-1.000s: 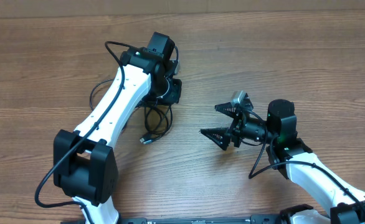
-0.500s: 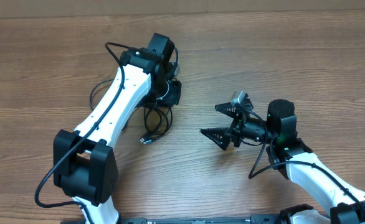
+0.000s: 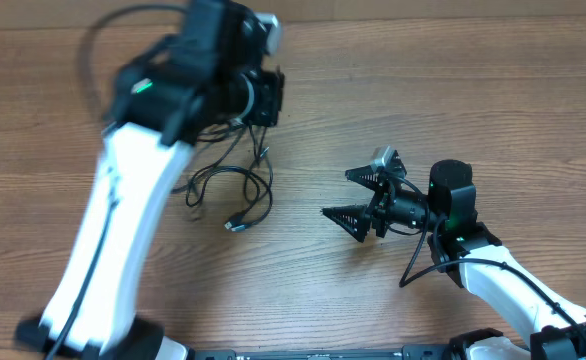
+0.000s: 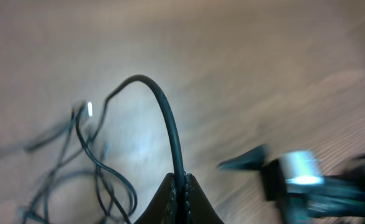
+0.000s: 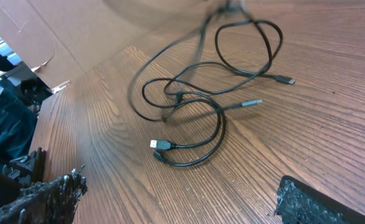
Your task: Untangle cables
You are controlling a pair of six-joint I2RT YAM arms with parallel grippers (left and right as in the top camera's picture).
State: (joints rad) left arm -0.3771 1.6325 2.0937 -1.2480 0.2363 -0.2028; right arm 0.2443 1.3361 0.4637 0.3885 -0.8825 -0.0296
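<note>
Left arm (image 3: 123, 200) swung up and back, blurred; left fingers (image 4: 164, 202) clamped on one strand of cables (image 5: 179, 95), rest of tangle loose on worktop (image 3: 423, 100), between both arms; right fingers (image 3: 353, 216) spread apart, empty.

left arm (image 3: 123, 200): raised off the table (image 3: 423, 80) and swung up toward the overhead camera; it now shows larger and motion-blurred. left gripper (image 3: 269, 97): moved from low over the cables (image 3: 235, 185) to a higher position, nearer the far edge. one cord (image 4: 170, 134) is pinched in it and lifted, arcing out of the fingertips in the wrist view. cables: the bundle, formerly half hidden beneath the arm, now lies exposed. its loops are drawn out wider, and the lifted cord rises from the heap to the gripper.
</note>
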